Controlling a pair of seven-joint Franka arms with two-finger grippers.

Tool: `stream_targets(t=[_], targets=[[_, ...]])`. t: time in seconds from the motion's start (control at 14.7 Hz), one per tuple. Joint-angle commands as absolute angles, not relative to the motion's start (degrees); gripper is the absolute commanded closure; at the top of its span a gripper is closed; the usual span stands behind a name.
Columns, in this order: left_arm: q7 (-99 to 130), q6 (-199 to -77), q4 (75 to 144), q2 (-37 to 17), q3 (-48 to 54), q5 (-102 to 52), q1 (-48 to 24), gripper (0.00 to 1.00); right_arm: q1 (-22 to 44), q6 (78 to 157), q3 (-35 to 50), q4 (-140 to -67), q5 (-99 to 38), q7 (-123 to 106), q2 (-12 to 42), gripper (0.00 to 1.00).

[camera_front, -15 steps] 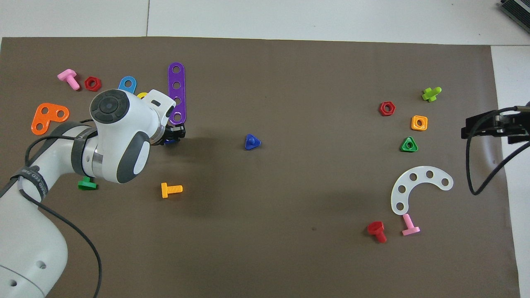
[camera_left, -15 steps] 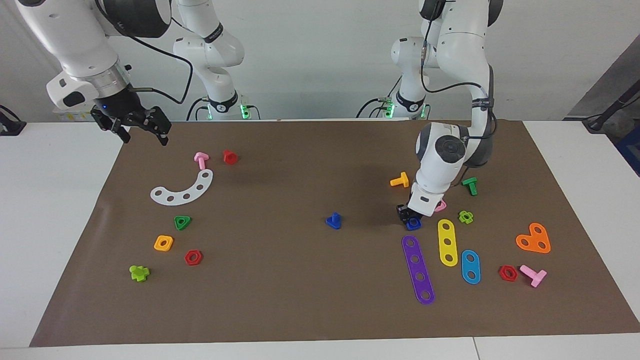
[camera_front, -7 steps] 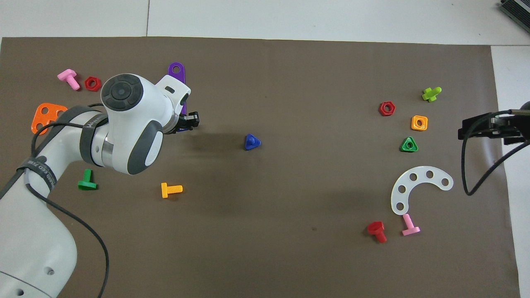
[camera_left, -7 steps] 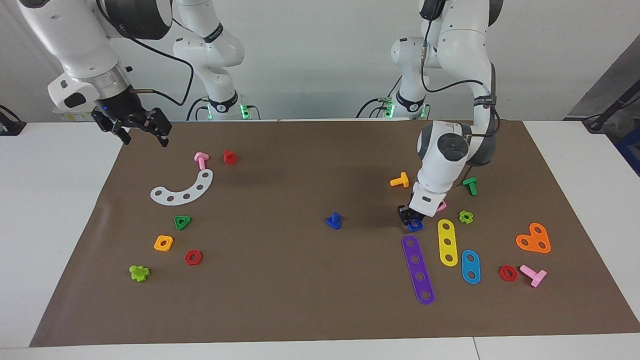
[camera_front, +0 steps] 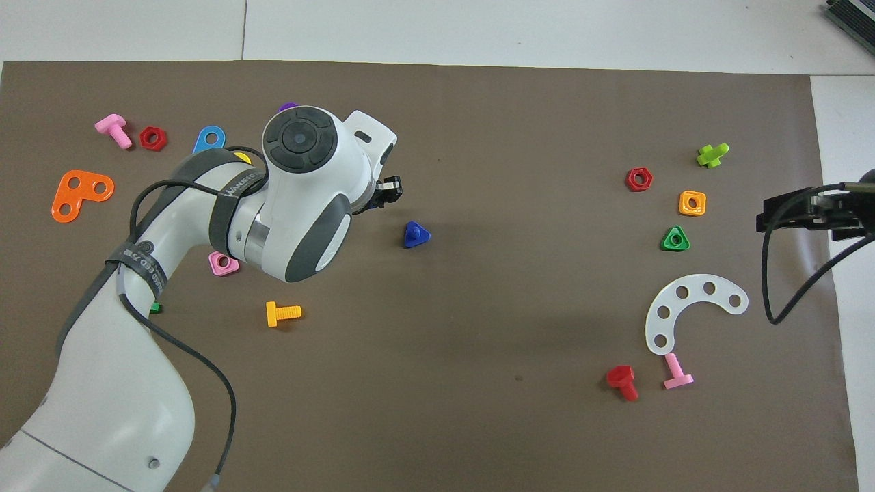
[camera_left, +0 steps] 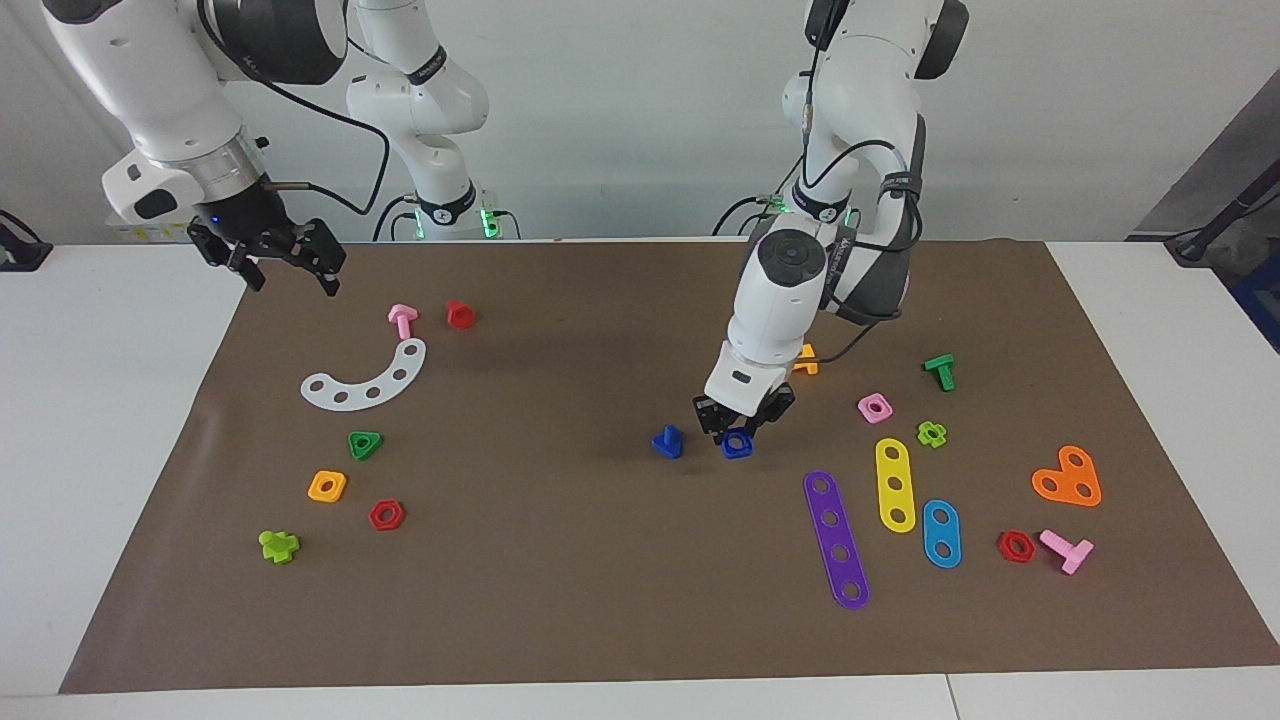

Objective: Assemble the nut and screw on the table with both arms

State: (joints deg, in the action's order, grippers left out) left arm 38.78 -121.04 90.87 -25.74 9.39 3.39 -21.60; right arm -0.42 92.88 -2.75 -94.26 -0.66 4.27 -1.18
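Looking across the surface [camera_left: 640,640], I see the brown mat covering nearly all of it, with white margins at both ends. My left arm [camera_left: 800,290] reaches from its base out over the middle of the mat, and its gripper [camera_left: 738,428] is low there, clenched on the nut [camera_left: 737,445], which hangs at the fingertips clear of the mat. In the overhead view the arm's wrist [camera_front: 307,191] hides the nut, and only the gripper's tip [camera_front: 389,190] shows.

My right arm [camera_left: 170,110] waits over the edge of the mat at its own end of the surface, its gripper [camera_left: 290,265] in the air with the fingers spread and nothing between them.

Among the loose parts, the white curved strip [camera_left: 368,380] lies toward the right arm's end, the purple strip [camera_left: 836,540] toward the left arm's end, with the yellow strip [camera_left: 896,484] beside it. The pink square nut [camera_left: 874,407] sits nearer to the robots than the yellow strip.

Smallest of all, the screw [camera_left: 668,441] stands on its head near the middle of the mat, stem up, just beside the held nut on the side toward the right arm's end, apart from it. From overhead the screw [camera_front: 415,234] is plainly clear of the gripper.
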Motion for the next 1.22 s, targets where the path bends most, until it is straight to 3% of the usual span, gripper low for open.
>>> stream_targets(t=[0.0,0.75,1.16], targets=[[40.7,-116.2,84.0,-29.6,8.5,3.4,-24.4,0.76,-1.2,93.9,-2.5,-96.2,-0.8,4.6,-2.9,0.00],[43.2,-116.7,82.7,-31.5,8.5,3.5,-28.0,0.79,1.1,93.9,-4.6,-96.4,-0.8,4.3,-3.0,0.00],[44.0,-117.9,85.2,-31.2,8.6,3.4,-28.5,0.79,1.1,89.2,-4.4,-92.2,-0.8,4.3,-2.0,0.00]])
